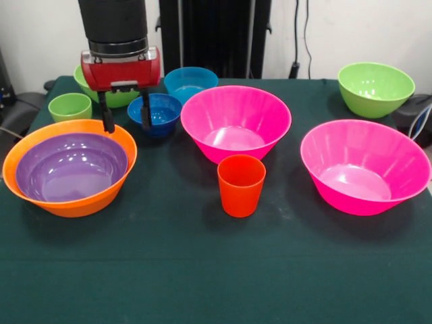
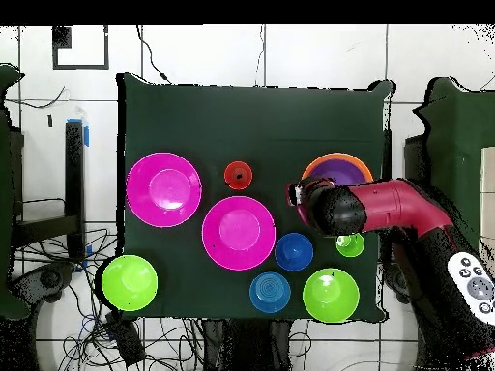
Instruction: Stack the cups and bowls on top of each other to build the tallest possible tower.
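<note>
Gripper (image 1: 126,115) empty, fingers apart, hovering at the far rim of the orange bowl (image 1: 40,196) holding the purple bowl (image 1: 67,169). Tower barely begun. Risk: fingers probably snag the dark blue bowl (image 1: 162,111) just behind.

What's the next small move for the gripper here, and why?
Probably lower the gripper over the orange bowl's rim to grip it. The fingers are open and empty, between the orange bowl and the dark blue bowl. The purple bowl already sits nested in the orange one, so the two can probably be lifted together.
</note>
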{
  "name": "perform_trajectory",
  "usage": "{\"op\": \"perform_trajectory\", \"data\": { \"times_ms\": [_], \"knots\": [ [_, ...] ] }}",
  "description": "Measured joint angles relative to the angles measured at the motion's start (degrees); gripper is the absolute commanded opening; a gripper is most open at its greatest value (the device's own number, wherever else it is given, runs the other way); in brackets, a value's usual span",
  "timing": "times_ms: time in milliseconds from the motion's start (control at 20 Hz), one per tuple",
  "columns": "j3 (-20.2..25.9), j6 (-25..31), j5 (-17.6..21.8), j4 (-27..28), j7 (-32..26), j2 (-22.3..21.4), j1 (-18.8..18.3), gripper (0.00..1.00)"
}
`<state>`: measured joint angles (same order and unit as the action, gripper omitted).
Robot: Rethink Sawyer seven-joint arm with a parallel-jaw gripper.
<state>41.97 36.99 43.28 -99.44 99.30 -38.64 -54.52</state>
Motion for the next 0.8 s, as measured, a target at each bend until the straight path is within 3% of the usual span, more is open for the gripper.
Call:
{"op": "perform_trajectory", "data": {
  "times_ms": [500, 800],
  "knots": [
    [-0.8, -3.4, 2.2, 0.0, 0.0, 2.9, 0.1, 1.0],
    [-3.4, -10.5, 5.9, 0.0, 0.0, 6.4, 0.7, 1.0]
  ]
}}
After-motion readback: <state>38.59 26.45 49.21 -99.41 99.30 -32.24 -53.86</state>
